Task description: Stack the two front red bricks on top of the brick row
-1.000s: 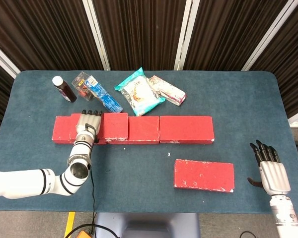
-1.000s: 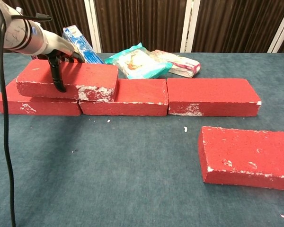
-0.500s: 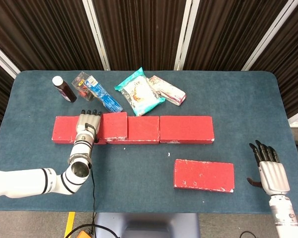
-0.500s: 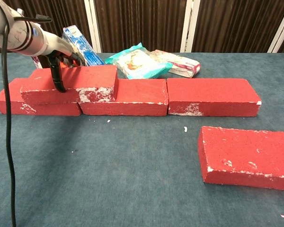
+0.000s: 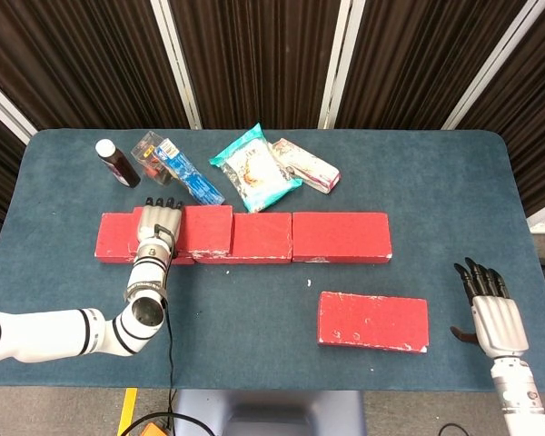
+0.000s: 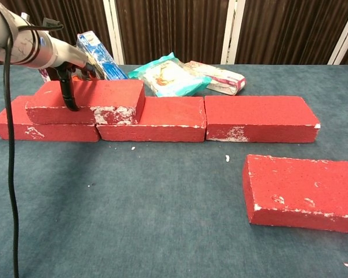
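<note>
Now left hand (image 5: pixel 157 229) grips stacked brick (image 6: pixel 98 100) atop row (image 6: pixel 209 119).

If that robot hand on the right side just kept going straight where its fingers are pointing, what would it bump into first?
Probably nothing on the table. The right hand points toward the far edge of the table, over bare blue cloth. The loose red brick lies off to its left, outside that line, though height is hard to judge.

Toward the bench's (image 5: pixel 454 182) far edge lie a dark bottle with a white cap (image 5: pixel 116 163) at the left, a clear packet (image 5: pixel 151 153), a blue box (image 5: pixel 187 174), a teal pouch (image 5: pixel 253 170) and a pink packet (image 5: pixel 303 164) just beside it.
</note>
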Tool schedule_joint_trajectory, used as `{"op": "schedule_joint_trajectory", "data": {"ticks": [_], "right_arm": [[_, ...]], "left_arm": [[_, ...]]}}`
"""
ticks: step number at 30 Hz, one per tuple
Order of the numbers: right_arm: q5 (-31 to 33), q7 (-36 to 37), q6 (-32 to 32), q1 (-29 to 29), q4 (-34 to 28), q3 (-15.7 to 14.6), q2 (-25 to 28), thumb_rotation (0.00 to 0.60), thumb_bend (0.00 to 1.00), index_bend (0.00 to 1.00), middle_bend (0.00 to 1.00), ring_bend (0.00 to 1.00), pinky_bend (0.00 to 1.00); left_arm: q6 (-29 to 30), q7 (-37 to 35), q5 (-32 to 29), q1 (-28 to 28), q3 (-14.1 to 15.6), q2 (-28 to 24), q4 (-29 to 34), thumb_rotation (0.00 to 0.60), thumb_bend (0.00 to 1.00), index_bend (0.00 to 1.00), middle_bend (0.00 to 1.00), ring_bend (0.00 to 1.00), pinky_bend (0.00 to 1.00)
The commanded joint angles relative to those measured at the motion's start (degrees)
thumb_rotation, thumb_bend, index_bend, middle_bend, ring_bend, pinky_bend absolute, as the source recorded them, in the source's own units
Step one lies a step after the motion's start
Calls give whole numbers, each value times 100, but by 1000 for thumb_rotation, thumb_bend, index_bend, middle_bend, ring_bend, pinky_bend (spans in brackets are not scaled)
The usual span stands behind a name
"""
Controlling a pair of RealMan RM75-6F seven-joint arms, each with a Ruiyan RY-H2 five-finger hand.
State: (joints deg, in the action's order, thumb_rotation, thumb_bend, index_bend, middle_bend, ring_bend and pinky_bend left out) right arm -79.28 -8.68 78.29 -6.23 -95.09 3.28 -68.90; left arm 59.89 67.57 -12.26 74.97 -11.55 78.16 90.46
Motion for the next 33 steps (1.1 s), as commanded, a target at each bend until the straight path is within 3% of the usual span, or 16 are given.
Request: {"op": "schedule_joint_trajectory", "data": {"ticks": [1, 12, 17, 19, 22, 25, 29, 31, 33], "right_arm": [[7, -11, -13, -5, -3, -3, -2, 600, 0, 88, 26, 0, 0], [40, -32, -42, -22, -11, 3, -12, 600, 0, 88, 26, 0, 0], [0, -12, -39, -25, -8, -15, -3, 600, 0, 88, 26, 0, 0], [-14, 10, -16, -16, -9, -15, 4, 600, 0, 88, 26, 0, 0], [-56, 55, 29, 4, -14, -23, 16, 600, 0, 88, 26, 0, 0], [-116, 102, 50, 21, -35, -55, 42, 600, 0, 88, 26, 0, 0], [-170, 171, 67, 32, -51, -74, 67, 600, 0, 88, 26, 0, 0], [-169, 169, 40, 26, -51, -87, 68, 600, 0, 89, 26, 0, 0], [-142, 129, 3, 16, -53, -91, 55, 600, 0, 90, 26, 0, 0]], "left_arm": [[22, 10, 34, -8, 3, 5, 9, 600, 206, 0, 0, 0, 24], [184, 75, -177, 30, -159, -174, 387, 600, 210, 0, 0, 0, 24], [416, -137, -252, 61, -568, -614, 1138, 600, 217, 0, 0, 0, 25], [412, -384, -18, -28, -731, -850, 1461, 600, 215, 0, 0, 0, 26], [491, -1154, 1299, -462, -865, -1242, 2049, 600, 216, 0, 0, 0, 23], [627, -2148, 3374, -1303, -675, -1689, 2662, 600, 229, 0, 0, 0, 21], [1258, -3449, 6108, -2841, 74, -2445, 3188, 600, 228, 0, 0, 0, 21], [1816, -4069, 7326, -3629, 557, -2661, 3078, 600, 228, 0, 0, 0, 21], [2252, -4610, 8097, -4237, 954, -2747, 2804, 600, 228, 0, 0, 0, 19]]}}
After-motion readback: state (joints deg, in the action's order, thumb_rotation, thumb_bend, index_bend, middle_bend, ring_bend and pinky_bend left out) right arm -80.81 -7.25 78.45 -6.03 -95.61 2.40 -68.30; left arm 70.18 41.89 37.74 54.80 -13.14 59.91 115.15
